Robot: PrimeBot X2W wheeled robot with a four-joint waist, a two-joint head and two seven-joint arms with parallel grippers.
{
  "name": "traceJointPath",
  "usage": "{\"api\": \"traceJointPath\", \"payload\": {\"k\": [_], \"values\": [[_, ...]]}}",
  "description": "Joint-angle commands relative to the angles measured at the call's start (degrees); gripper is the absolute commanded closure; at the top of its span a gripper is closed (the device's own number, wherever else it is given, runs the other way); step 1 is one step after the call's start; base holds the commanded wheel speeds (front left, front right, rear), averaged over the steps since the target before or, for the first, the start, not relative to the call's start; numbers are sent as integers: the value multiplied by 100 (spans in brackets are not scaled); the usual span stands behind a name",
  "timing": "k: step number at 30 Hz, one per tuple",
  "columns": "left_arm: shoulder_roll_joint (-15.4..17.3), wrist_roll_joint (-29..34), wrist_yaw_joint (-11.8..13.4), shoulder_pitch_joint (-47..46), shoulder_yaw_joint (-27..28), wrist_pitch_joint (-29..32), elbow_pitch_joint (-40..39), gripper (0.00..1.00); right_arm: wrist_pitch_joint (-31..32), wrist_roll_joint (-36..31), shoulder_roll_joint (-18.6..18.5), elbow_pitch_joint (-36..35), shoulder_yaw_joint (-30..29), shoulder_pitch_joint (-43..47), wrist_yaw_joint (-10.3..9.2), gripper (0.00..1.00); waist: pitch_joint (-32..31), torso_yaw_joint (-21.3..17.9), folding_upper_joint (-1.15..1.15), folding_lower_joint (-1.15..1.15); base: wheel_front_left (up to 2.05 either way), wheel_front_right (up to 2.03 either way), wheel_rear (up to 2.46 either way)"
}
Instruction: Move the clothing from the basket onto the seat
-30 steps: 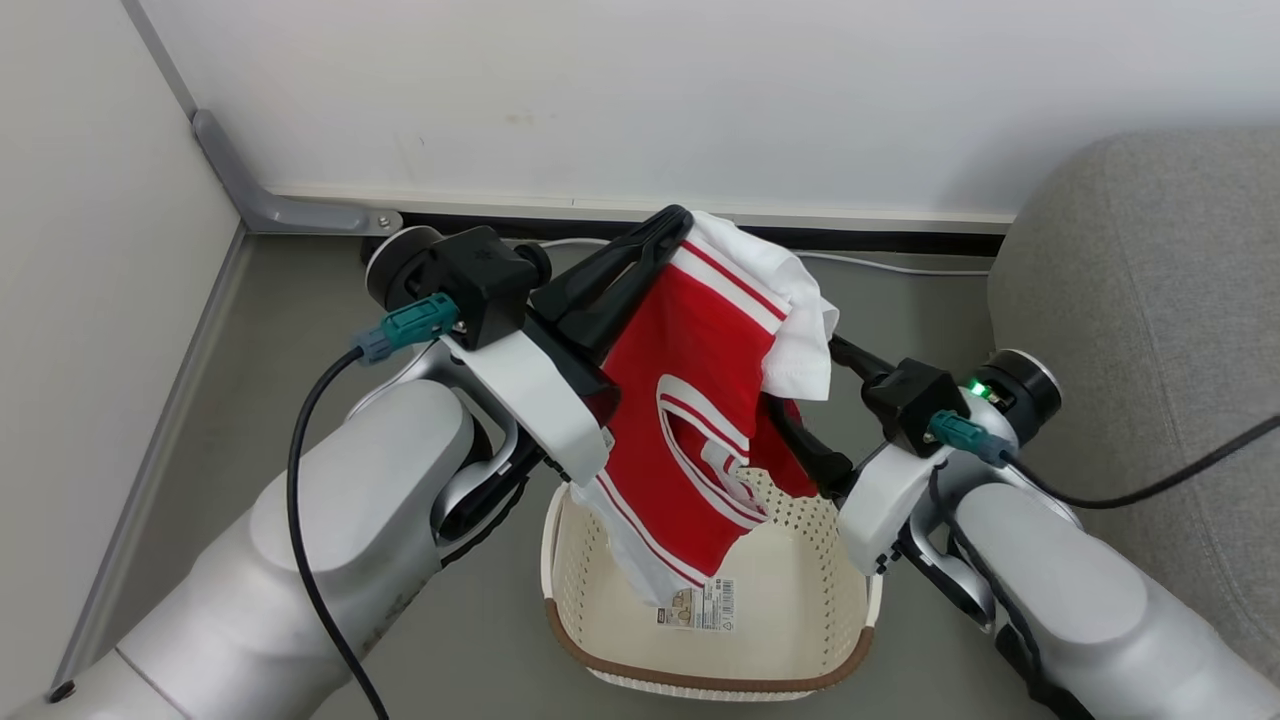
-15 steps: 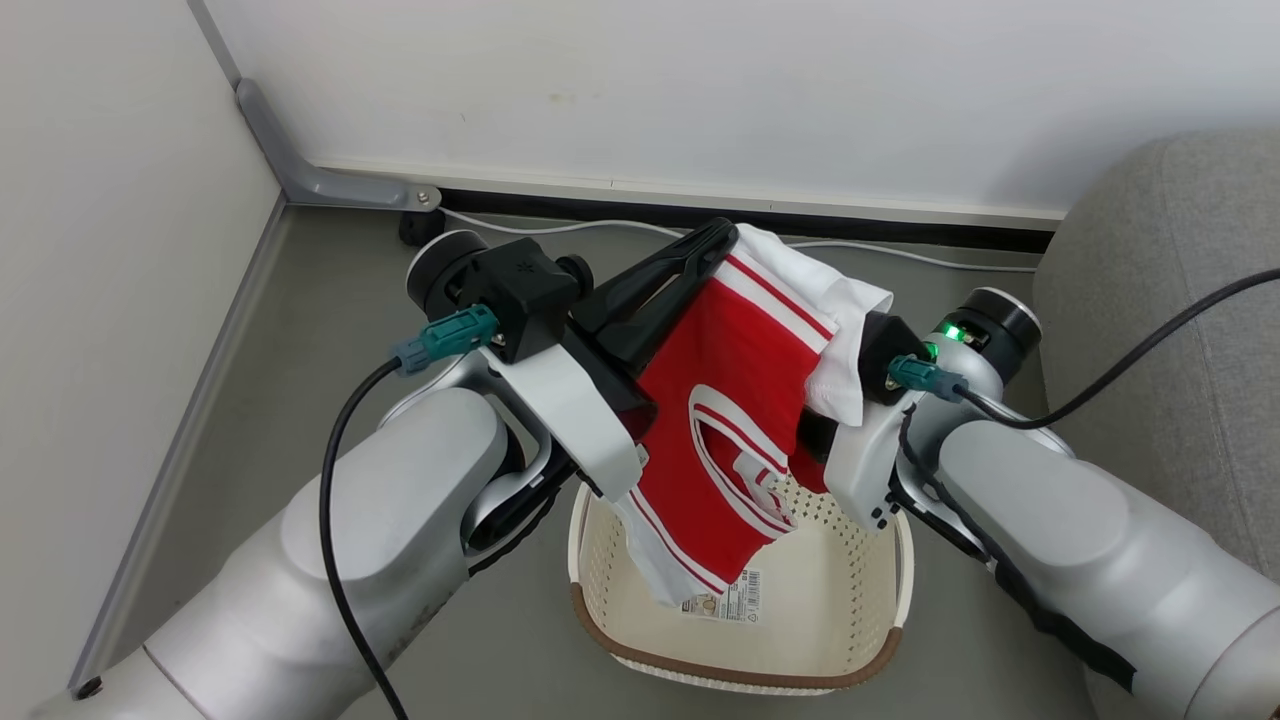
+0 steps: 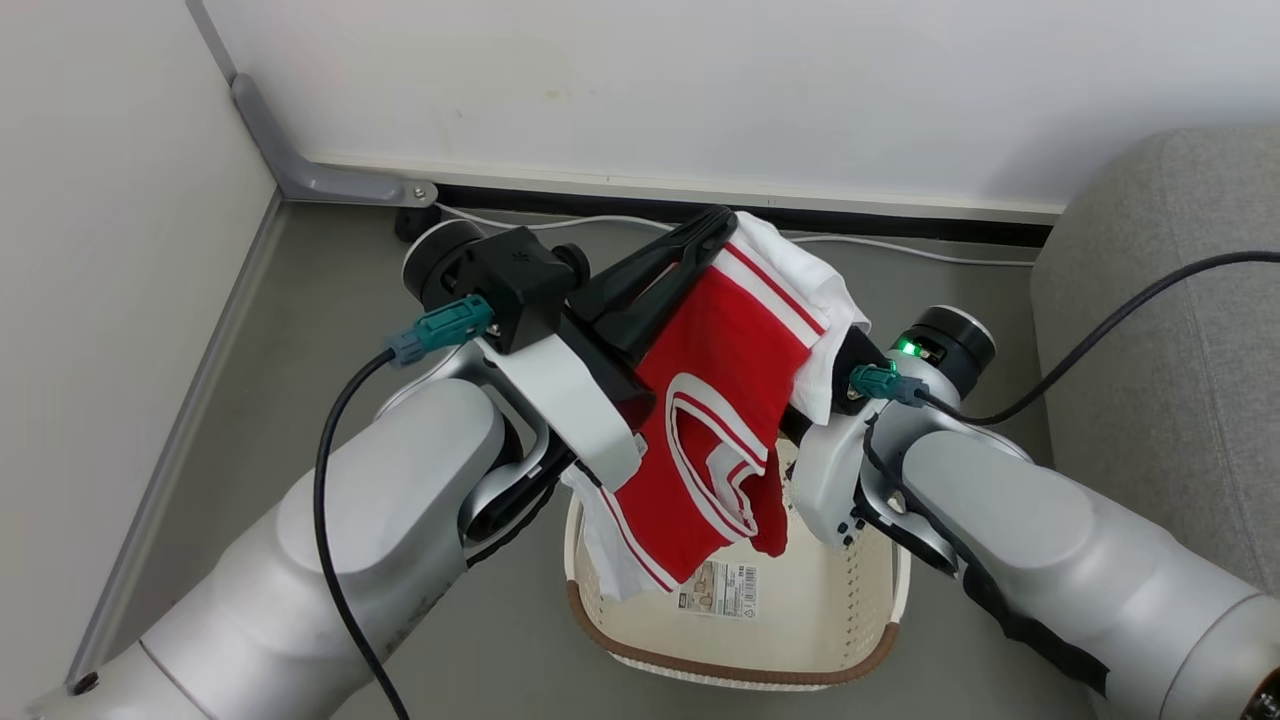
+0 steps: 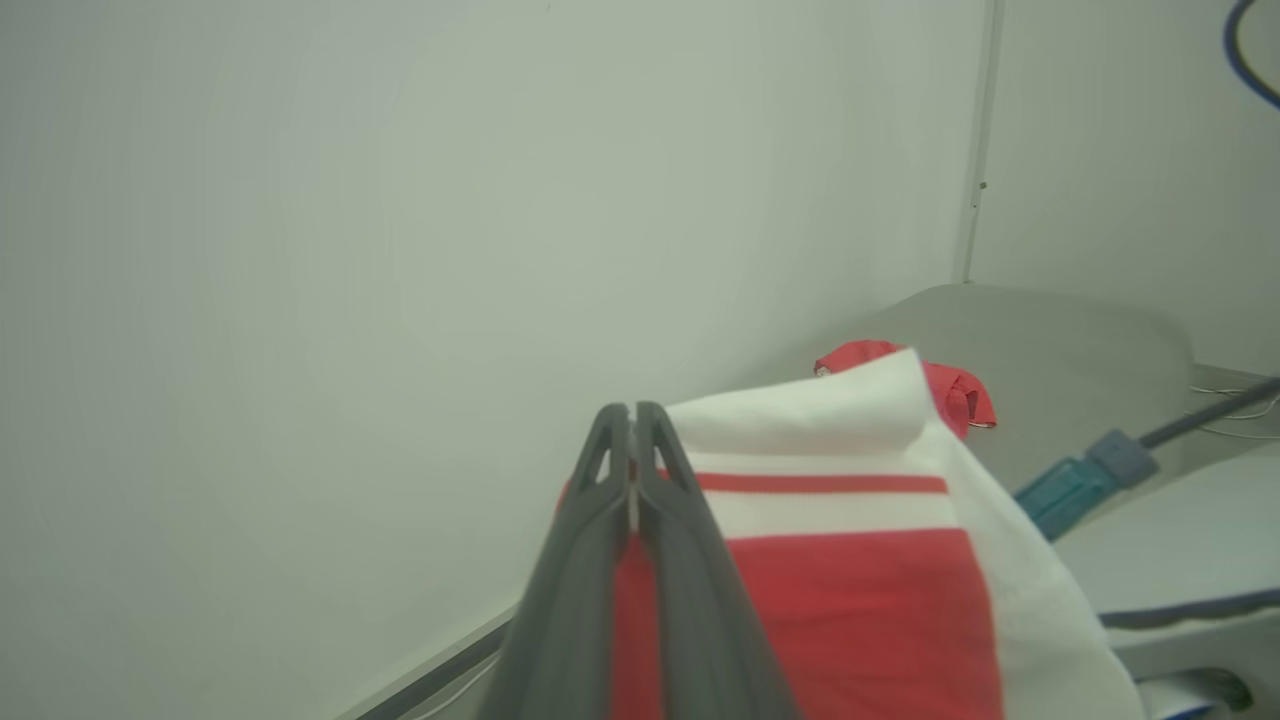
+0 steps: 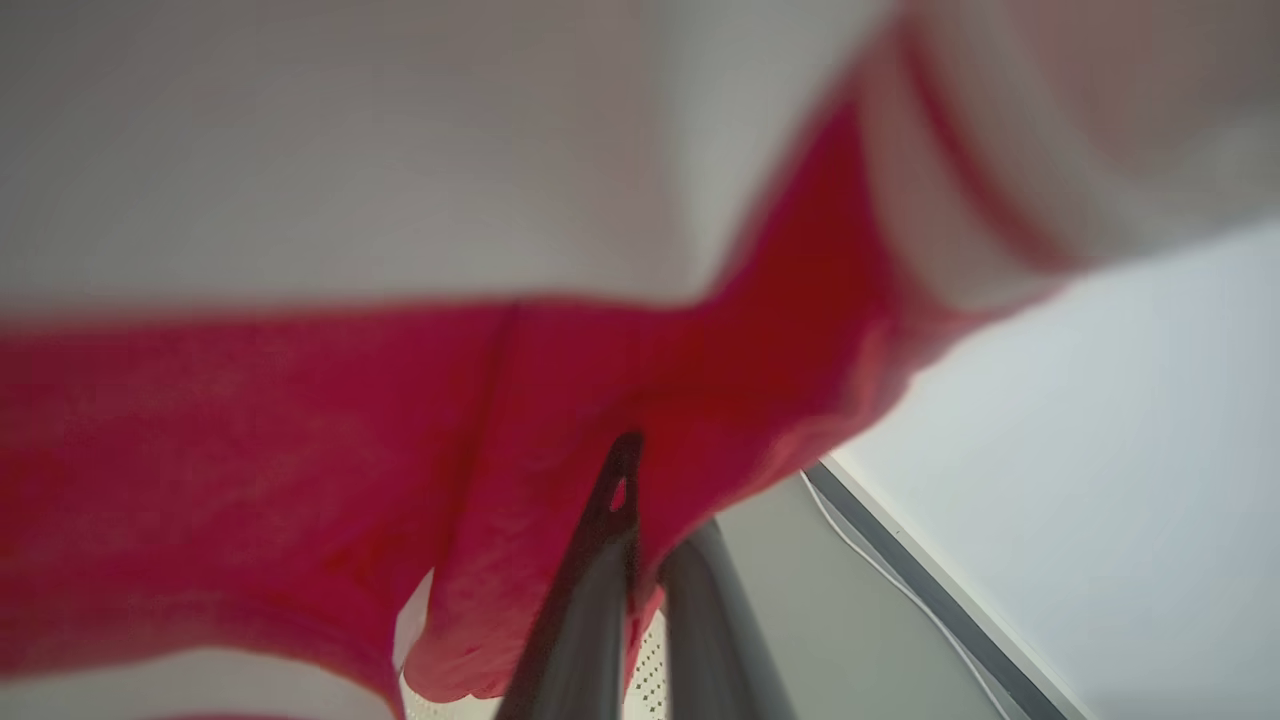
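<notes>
So, quick update: your right arm has tucked in closer to the left one, and the clothing [image 3: 720, 400] has bunched up between them. Its hem has come off the sticker [image 3: 722, 590], so it now hangs above the basket [image 3: 740, 675] rather than in it. It's not over the couch [image 3: 1150, 300] yet, so you've still got the swing to the right to do.

The left gripper [image 3: 715, 222] is pinched tight on the striped top edge. The right gripper [image 5: 640, 540] looks clamped on red fabric too, with one fingertip buried in it.

As for writing, there's just that barcode sticker on the basket floor, and the print's too small to read.
</notes>
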Motion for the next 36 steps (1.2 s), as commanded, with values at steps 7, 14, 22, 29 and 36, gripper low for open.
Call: {"api": "traceJointPath", "payload": {"k": [7, 14, 22, 29, 36], "values": [[115, 79, -3, -105, 373, -60, 7, 0, -59, -24, -120, -257, -201, -27, 17, 100, 4, -162, 0, 0, 0, 0, 0], [117, 85, -3, 9, 408, -60, 69, 0, -59, -136, -225, -370, -399, 120, 17, 100, -32, -275, 0, 0, 0, 0, 0], [154, 103, -3, 214, 410, -60, 130, 0, -59, -265, -241, -455, -706, 282, 17, 100, -79, -508, 0, 0, 0, 0, 0], [214, 115, -3, 471, 457, -60, 175, 0, -59, -448, -275, -657, -1044, 448, 17, 100, -100, -954, 0, 0, 0, 0, 0], [222, 164, -3, 712, 534, -60, 246, 0, -59, -593, -351, -908, -1511, 598, 17, 100, -109, -1466, 0, 0, 0, 0, 0]]}}
